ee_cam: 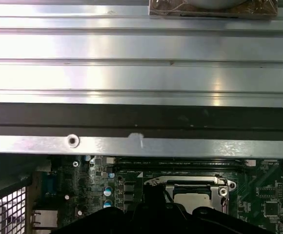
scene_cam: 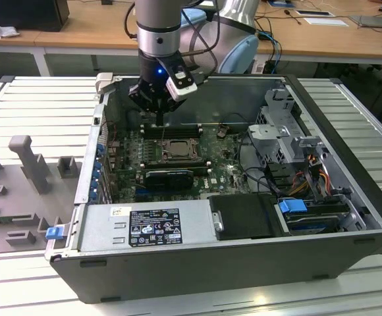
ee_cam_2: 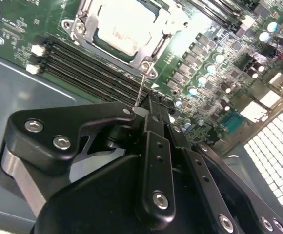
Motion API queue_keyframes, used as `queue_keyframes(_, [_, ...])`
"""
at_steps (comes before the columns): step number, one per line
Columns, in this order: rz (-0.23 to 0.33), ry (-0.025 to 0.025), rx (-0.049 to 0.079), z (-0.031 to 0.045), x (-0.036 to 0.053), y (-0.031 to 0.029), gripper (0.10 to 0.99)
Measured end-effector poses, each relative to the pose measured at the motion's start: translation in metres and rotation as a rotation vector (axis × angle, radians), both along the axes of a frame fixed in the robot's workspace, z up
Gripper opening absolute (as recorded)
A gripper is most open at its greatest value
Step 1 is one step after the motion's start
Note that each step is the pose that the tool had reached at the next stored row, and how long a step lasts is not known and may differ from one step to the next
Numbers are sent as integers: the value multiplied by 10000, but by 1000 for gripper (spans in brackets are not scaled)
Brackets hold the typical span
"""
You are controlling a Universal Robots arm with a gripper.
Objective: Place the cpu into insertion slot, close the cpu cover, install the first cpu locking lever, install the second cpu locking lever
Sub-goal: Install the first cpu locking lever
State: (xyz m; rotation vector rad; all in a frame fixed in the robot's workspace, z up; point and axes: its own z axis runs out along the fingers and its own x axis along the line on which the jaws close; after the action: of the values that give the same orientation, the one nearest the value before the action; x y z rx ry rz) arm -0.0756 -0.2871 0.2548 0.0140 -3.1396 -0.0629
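The cpu, pale and silvery, lies in the insertion slot on the green motherboard. The cpu cover lies flat around it as a metal frame. A thin wire locking lever rises from the socket's corner up to my fingertips. My gripper looks shut on the lever's end. In the exterior view the gripper hangs inside the open computer case, just behind the insertion slot. The first wrist view shows the cpu in its socket below the case wall.
Long black memory slots run beside the socket under the gripper. A black expansion card, the power supply and the drive cage crowd the case. The metal case wall stands close behind. A grey fixture sits at the exterior view's left.
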Motion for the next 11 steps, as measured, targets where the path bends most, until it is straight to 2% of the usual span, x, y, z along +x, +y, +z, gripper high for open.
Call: queue_keyframes(11, [-1, 0, 0, -2, 142, 0, 106])
